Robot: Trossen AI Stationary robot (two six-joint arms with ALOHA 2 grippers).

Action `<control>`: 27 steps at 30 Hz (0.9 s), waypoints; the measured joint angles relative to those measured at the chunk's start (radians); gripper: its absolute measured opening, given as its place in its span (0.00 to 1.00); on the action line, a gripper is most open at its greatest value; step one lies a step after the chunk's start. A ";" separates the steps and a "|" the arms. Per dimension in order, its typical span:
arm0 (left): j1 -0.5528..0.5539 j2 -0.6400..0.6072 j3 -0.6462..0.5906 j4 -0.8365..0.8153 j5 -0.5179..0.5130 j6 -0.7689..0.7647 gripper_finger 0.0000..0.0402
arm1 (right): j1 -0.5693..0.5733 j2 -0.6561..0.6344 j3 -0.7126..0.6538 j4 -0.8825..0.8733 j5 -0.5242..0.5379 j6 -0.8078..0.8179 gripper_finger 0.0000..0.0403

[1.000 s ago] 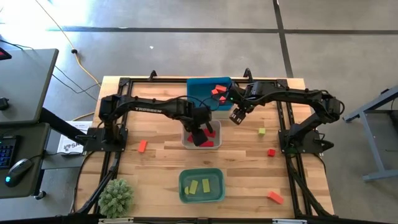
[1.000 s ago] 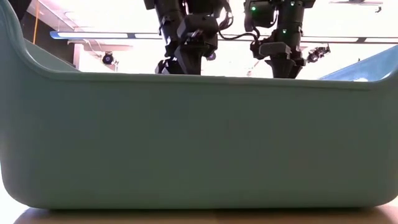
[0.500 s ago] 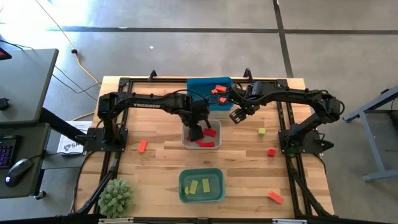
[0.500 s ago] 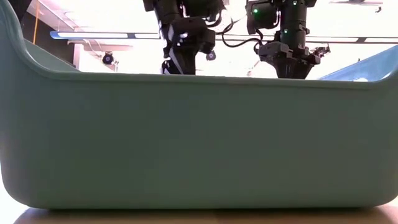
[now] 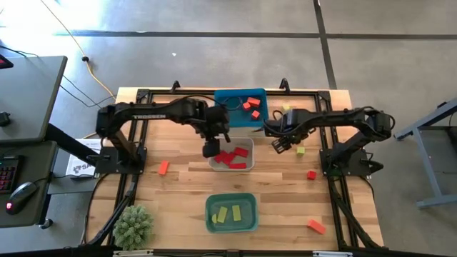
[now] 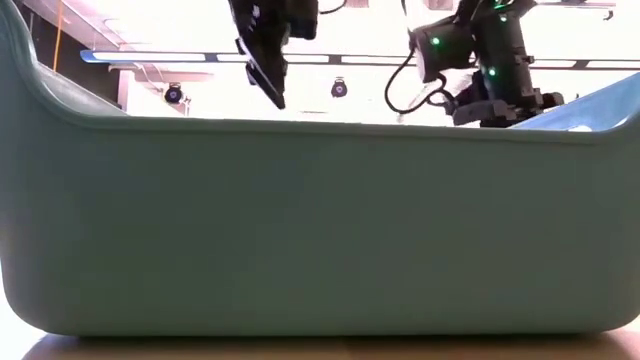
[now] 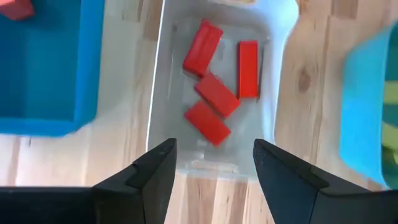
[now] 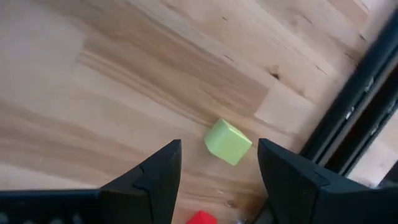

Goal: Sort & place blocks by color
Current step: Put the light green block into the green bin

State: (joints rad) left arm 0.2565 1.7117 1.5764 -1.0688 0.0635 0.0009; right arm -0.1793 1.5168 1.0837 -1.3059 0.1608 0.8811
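Wooden planks of the table (image 5: 186, 187) run under both my arms, grey floor all around. My left gripper (image 7: 212, 163) hangs above the near end of the clear-grey bin (image 5: 230, 165), fingers spread and holding nothing; four red blocks (image 7: 212, 102) lie loose on its floor. My right gripper (image 8: 217, 168) hovers low over bare wood, fingers apart and empty, with a yellow-green cube (image 8: 227, 141) lying on the table ahead of them and a red block (image 8: 201, 218) just showing beside it. Behind the clear bin, the blue bin (image 5: 230, 103) holds orange blocks (image 5: 250, 106). Nearer the front edge, the teal bin (image 5: 211, 214) holds two yellow-green bars (image 5: 228, 213). An orange block (image 5: 163, 168) lies on the left side of the table, another (image 5: 315, 226) at the right front corner
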 joint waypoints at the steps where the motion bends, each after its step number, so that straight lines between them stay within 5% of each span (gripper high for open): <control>1: 0.000 -0.013 0.000 -0.017 -0.002 0.009 0.50 | 0.008 0.000 -0.011 0.001 0.005 0.030 0.50; 13: 0.000 -0.137 0.000 -0.046 -0.053 0.082 0.50 | 0.052 0.000 -0.123 0.003 0.031 0.336 0.50; 27: 0.022 -0.141 0.000 -0.041 -0.053 0.082 0.50 | 0.051 0.000 -0.190 0.027 0.030 0.399 0.50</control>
State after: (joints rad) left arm 0.2782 1.5707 1.5764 -1.1103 0.0109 0.0826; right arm -0.1280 1.5166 0.8936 -1.2786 0.1905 1.2797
